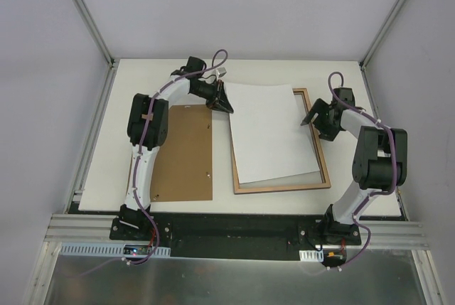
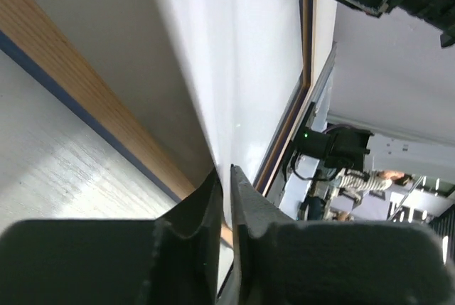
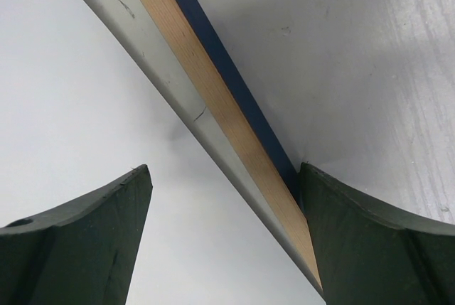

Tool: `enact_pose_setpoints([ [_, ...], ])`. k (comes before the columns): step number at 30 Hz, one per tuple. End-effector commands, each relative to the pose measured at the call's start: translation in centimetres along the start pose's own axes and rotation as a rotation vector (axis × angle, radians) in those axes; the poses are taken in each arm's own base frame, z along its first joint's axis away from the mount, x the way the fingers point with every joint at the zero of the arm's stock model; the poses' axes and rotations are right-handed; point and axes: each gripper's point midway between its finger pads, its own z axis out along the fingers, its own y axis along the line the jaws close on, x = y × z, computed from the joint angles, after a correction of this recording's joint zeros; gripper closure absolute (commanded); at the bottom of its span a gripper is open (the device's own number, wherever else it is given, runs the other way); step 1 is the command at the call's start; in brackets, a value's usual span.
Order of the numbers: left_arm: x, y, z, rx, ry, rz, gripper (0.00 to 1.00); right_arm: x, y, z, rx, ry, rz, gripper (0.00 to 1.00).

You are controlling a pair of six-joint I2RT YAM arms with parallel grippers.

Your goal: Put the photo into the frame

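Note:
The frame lies wood side up at the table's centre right. The photo rests on it white back up, skewed, its far edge hanging over the frame's top rail. My left gripper is shut on the photo's far left corner; in the left wrist view the fingers pinch the white sheet beside the wooden rail. My right gripper stands open over the frame's right rail. In the right wrist view its jaws straddle the rail, with the photo's white back on the left.
A plain brown backing board lies flat left of the frame, under the left arm. The white table ends at metal rails on both sides. Bare table shows outside the frame's right rail.

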Motion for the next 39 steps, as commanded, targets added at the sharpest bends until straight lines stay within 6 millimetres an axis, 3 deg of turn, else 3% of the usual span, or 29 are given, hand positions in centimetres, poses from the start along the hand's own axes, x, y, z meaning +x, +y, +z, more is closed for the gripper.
enact_pose_setpoints([
  [1,0.3,1.2,1.2,-0.102,-0.013,0.012,0.83,-0.1,1.4,0.2,-0.047,0.013,-0.025,0.14],
  [4,0.7,1.8,2.1,-0.138,-0.028,0.007,0.63,0.0,1.4,0.3,-0.048,0.016,-0.026,0.14],
  [8,0.3,2.0,2.2,-0.151,-0.084,-0.003,0.59,0.2,1.3,0.4,-0.049,0.021,-0.030,0.14],
  [20,0.2,2.6,2.4,-0.078,-0.304,-0.088,0.81,0.2,1.4,0.3,-0.055,0.019,-0.035,0.14],
  [26,0.0,2.2,2.6,-0.009,-0.341,-0.107,0.99,0.3,1.3,0.3,-0.052,0.021,-0.036,0.14],
  [39,0.3,0.4,0.5,0.044,-0.172,-0.076,1.00,-0.2,1.4,0.0,-0.055,0.005,-0.051,0.13],
])
